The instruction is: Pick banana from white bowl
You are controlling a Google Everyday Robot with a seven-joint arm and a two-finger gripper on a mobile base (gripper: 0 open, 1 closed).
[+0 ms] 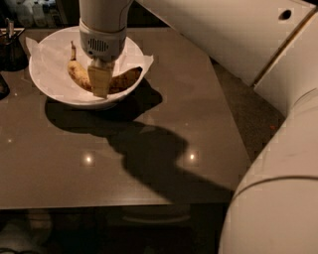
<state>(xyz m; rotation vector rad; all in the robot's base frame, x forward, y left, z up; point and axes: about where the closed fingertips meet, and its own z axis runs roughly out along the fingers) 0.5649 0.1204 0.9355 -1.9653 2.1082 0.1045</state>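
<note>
The spotted yellow banana [78,74] lies across the white bowl [43,87], dark stem pointing to the back left. The bowl is lined with crumpled white paper [49,52] and stands at the back left of the brown table [179,119]. My gripper [100,85] hangs straight down from the white wrist, over the bowl, and its tan tip is at the banana's middle, covering it. The banana's two ends show on either side of the gripper. I cannot see whether the gripper touches the banana.
A dark container [11,49] with utensils stands at the table's back left corner, close to the bowl. Bottles [35,12] stand behind it. My large white arm [278,124] fills the right side and casts a broad shadow over the table's middle.
</note>
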